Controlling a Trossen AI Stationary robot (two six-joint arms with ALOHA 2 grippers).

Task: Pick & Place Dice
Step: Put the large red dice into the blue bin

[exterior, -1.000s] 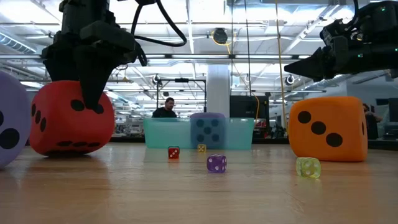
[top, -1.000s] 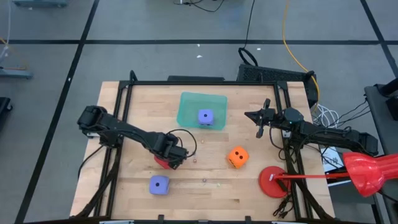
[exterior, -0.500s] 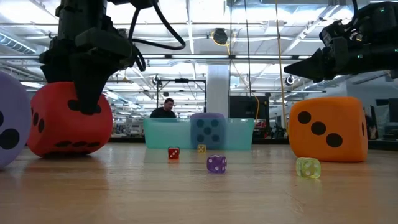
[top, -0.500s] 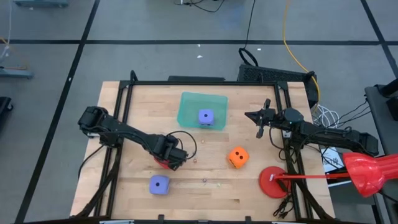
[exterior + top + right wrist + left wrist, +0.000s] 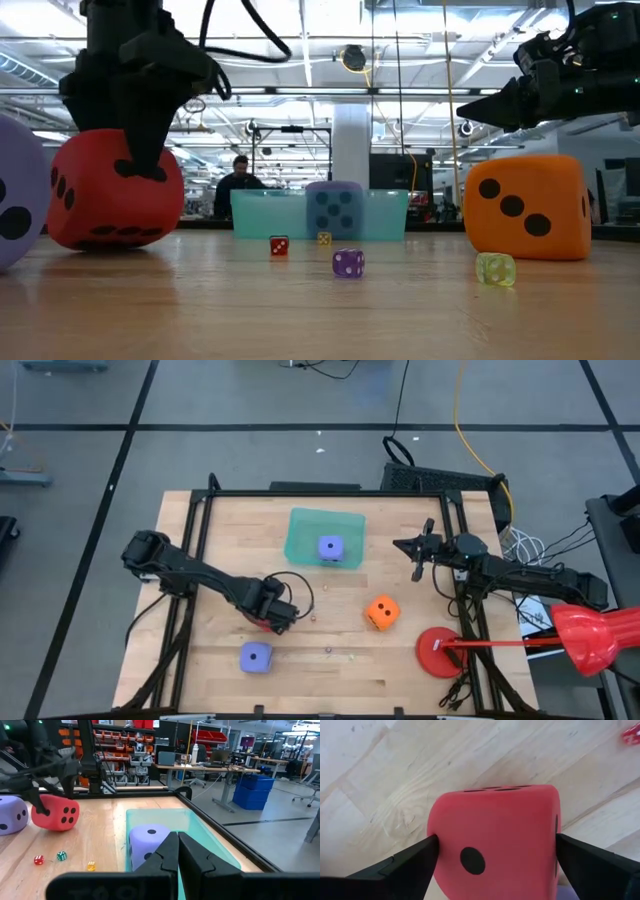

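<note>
The red die [image 5: 495, 835] rests on the wooden table, left of middle. My left gripper [image 5: 272, 610] points down over it, open, one finger on each side of the die [image 5: 110, 195]. An orange die [image 5: 382, 612] sits on the table right of middle. A purple-blue die [image 5: 256, 656] lies near the front edge. Another purple-blue die [image 5: 330, 547] lies in the teal bin [image 5: 305, 535] at the back. My right gripper [image 5: 415, 550] is shut and level above the table's far right, holding nothing. My left gripper has its fingertips [image 5: 427, 847] level with the red die's two opposite side faces [image 5: 442, 845], coming from above. Whether they touch the faces I cannot tell. The die stands flat on the table, its one-pip face toward the wrist camera.
Several tiny dice [image 5: 348, 263] lie on the wood between the big ones. A red round disc [image 5: 438, 652] sits at the front right, with a red lamp's head [image 5: 590, 640] beyond the table's right edge. A black frame [image 5: 200, 510] borders the table.
My left gripper has shifted a little over the red die and edged up slightly, staying open. The die has kept its place on the table.
</note>
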